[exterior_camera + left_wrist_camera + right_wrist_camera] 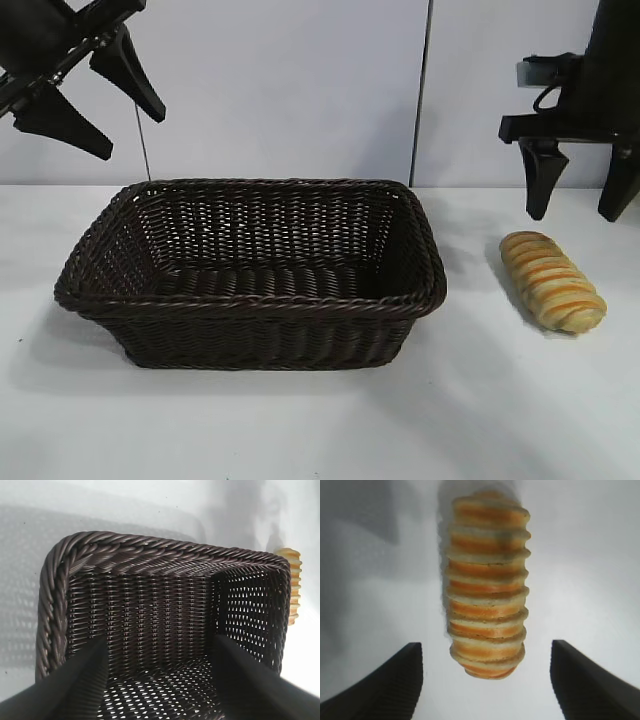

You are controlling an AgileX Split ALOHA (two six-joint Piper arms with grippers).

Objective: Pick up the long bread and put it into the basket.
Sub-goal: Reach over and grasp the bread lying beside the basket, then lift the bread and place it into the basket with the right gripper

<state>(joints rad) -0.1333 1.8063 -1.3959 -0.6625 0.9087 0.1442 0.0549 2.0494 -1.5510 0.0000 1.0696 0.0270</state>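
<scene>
The long bread [553, 281], golden-tan with orange-brown stripes, lies on the white table to the right of the basket [250, 190]. The basket is dark brown wicker with nothing in it, in the middle of the table. My right gripper [581, 212] hangs open above and just behind the bread, not touching it. In the right wrist view the bread [487, 582] lies ahead of the open fingers [392, 682], its near end level with the fingertips. My left gripper [133, 128] is open, raised above the basket's back left corner. The left wrist view looks down into the basket [165, 555], with the bread's end [294, 582] beyond it.
A white table carries everything, with bare surface in front of the basket and around the bread. A pale wall with a dark vertical seam [422, 90] stands behind.
</scene>
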